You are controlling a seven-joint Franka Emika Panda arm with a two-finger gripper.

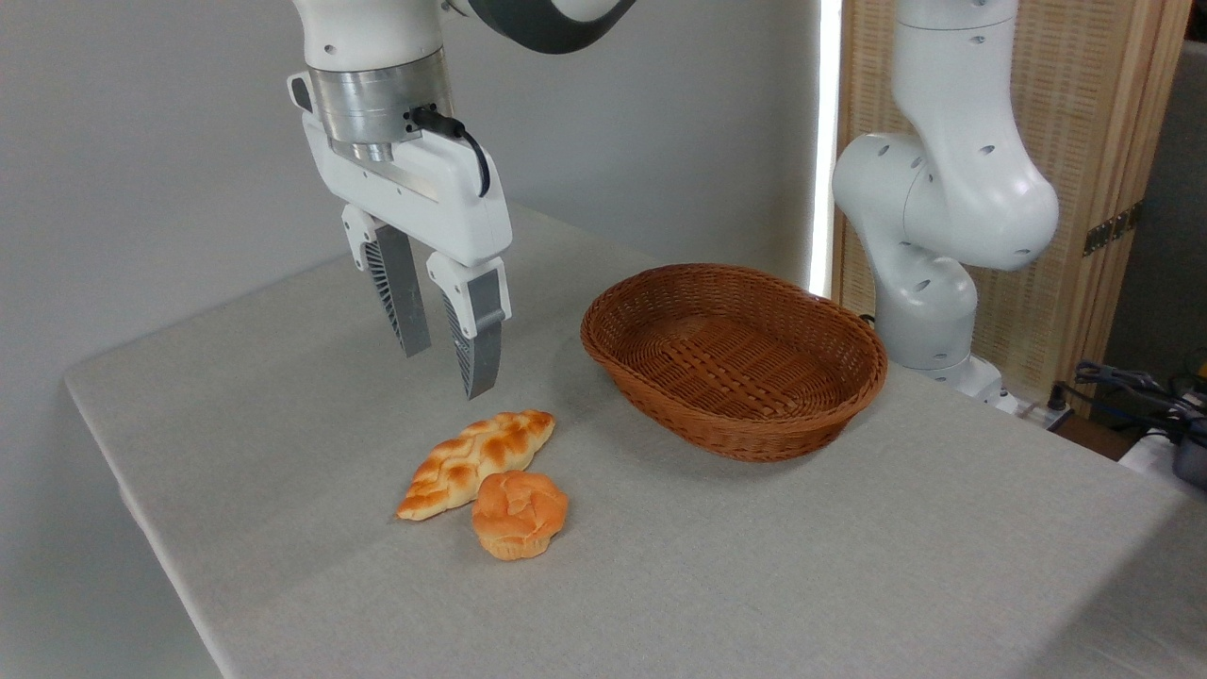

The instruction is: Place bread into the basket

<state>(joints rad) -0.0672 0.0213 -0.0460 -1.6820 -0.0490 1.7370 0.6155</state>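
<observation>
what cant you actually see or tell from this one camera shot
- Far outer wall of the basket: hidden by its own rim.
- Whether the bun touches the braided loaf: they overlap in this view.
- Arm above the gripper: cut off by the top edge.
- Table's front edge: out of frame.
</observation>
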